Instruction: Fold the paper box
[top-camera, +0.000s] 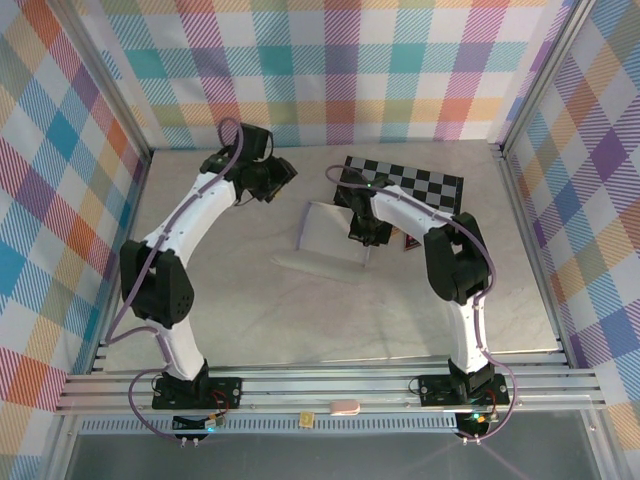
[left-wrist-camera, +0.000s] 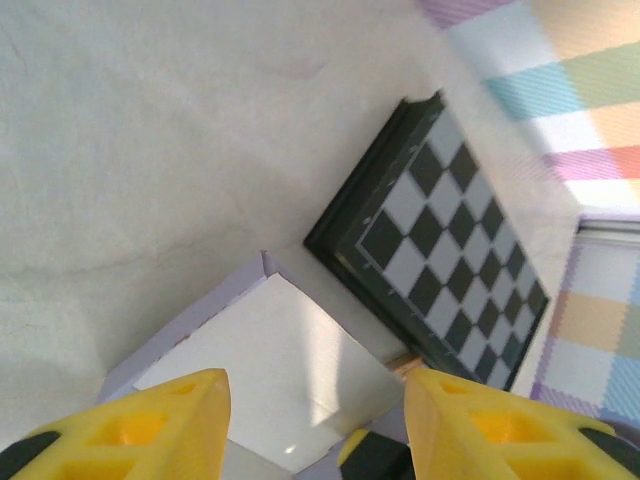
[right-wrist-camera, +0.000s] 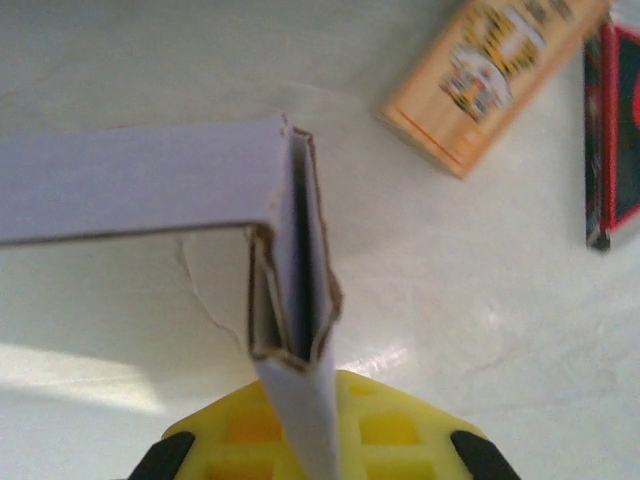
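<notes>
Pale table (top-camera: 250, 320), plaid walls (top-camera: 330, 70) — right gripper (right-wrist-camera: 310, 440) pinches paper box (right-wrist-camera: 130, 190); left gripper (left-wrist-camera: 315, 420) spread.

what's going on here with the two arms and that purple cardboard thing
The robot is partway through folding the paper box. The right gripper is shut on one doubled-over side wall and holds it upright. The left gripper hangs open near the box's corner, touching nothing. The box lies in the middle of the table, beside a checkerboard.
</notes>
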